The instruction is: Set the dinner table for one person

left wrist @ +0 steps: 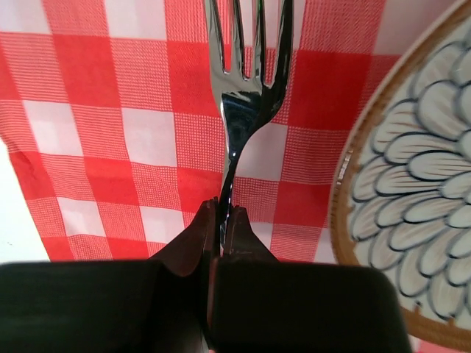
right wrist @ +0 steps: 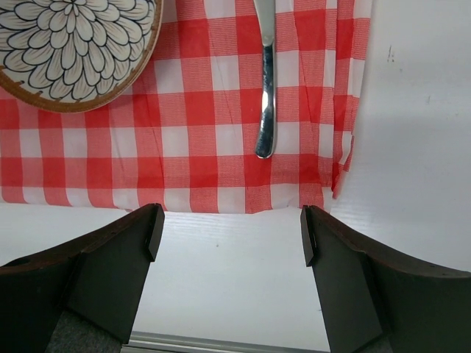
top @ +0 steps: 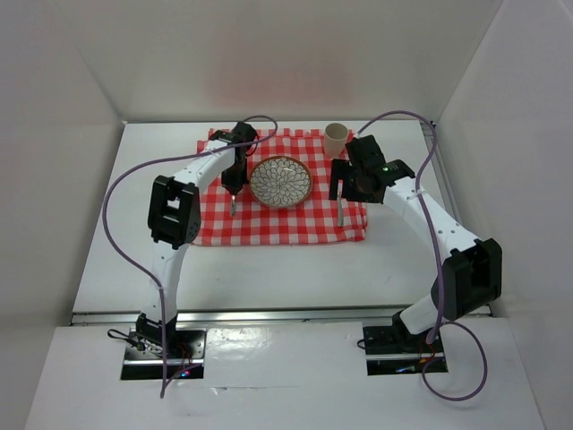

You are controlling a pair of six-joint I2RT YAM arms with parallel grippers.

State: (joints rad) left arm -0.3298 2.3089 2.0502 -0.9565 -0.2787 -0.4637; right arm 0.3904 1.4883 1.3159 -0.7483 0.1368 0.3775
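The left hand (left wrist: 221,215) pinches the fork (left wrist: 243,110), seemingly light, stiff and slick, by its handle beside the plate (left wrist: 412,184), while the right hand (right wrist: 228,232) gapes empty over the rigid surface (right wrist: 221,287) beneath the cloth (right wrist: 206,110).

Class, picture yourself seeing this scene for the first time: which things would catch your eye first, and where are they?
The red-and-white checked cloth jumps out, spread over the far middle of the white table, with a flower-patterned plate at its centre. Left of the plate, the left arm's jaws pinch a fork above the cloth. A pale cup stands by the cloth's far right corner.
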